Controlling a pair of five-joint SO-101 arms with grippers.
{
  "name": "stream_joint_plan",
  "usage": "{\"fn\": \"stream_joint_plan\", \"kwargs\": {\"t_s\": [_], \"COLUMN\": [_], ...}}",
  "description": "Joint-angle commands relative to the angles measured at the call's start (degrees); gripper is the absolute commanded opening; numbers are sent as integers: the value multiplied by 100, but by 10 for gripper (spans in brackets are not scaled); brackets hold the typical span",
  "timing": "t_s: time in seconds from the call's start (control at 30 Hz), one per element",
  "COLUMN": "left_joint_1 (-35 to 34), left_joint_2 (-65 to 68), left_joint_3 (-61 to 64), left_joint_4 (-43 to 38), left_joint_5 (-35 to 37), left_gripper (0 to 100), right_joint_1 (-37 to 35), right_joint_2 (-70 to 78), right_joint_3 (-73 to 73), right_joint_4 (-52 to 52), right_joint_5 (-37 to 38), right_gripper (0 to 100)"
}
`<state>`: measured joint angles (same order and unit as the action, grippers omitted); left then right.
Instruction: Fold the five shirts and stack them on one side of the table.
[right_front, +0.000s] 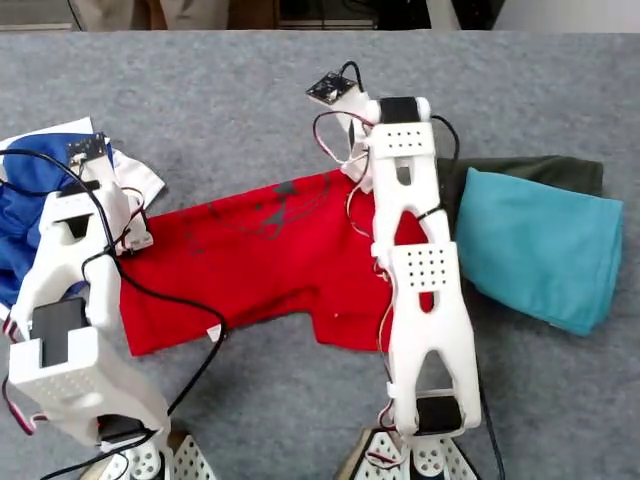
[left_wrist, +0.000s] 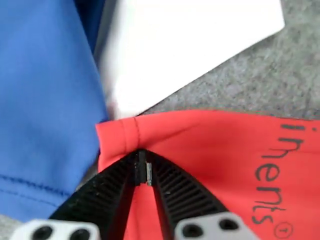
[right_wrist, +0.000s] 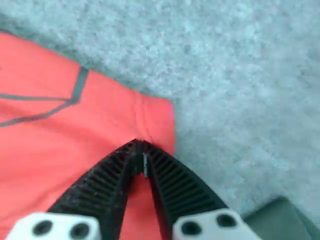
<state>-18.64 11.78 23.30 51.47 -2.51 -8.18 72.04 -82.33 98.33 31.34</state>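
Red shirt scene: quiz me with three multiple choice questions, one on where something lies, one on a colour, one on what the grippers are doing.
1. Where does the teal shirt lie?
A. On a dark green shirt, on the right arm's side
B. Spread flat between the arms
C. Under an arm's base

2. What colour is the shirt spread out between the arms?
A. White
B. Red
C. Black

3. How are the two grippers?
A. Both open
B. Both shut on the red shirt
C. One open, one shut

Answers: 1 A, the teal cloth overlaps the dark green one. 2 B, red cloth spans the middle. 3 B, the left gripper and the right gripper each pinch its hem.
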Motion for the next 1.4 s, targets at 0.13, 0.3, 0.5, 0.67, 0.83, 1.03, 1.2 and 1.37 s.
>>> {"fn": "stream_joint_plan", "kwargs": {"t_s": [0.13, 0.3, 0.5, 0.67, 0.83, 1.03, 1.2, 1.37], "left_joint_1": [-88, -88, -105, -220, -791, -1758, -1978, -1996], "left_joint_2": [-497, -1446, -2897, -3723, -3776, -3776, -3776, -3776], "left_joint_3": [-677, -651, 343, 1196, 1380, 1591, 2637, 3420], "left_joint_4": [571, 1099, 1187, 1178, 1187, 800, -624, -1855], "left_joint_5": [-26, -325, -800, -905, -879, -905, -879, -598], "left_gripper": [19, 19, 19, 19, 19, 19, 19, 19], "right_joint_1": [-31, -40, -453, -919, -1138, -1604, -2220, -2492], "right_joint_2": [-514, -1798, -4277, -6176, -7714, -8840, -9086, -9068], "right_joint_3": [-1095, 171, 3064, 5842, 8338, 10545, 11231, 11565], "right_joint_4": [413, 422, 404, 211, -554, -1240, -1371, -1319], "right_joint_5": [123, 132, 281, 897, 1213, 1284, 1240, 1240], "right_gripper": [4, 3, 3, 3, 5, 14, 133, 178]}}
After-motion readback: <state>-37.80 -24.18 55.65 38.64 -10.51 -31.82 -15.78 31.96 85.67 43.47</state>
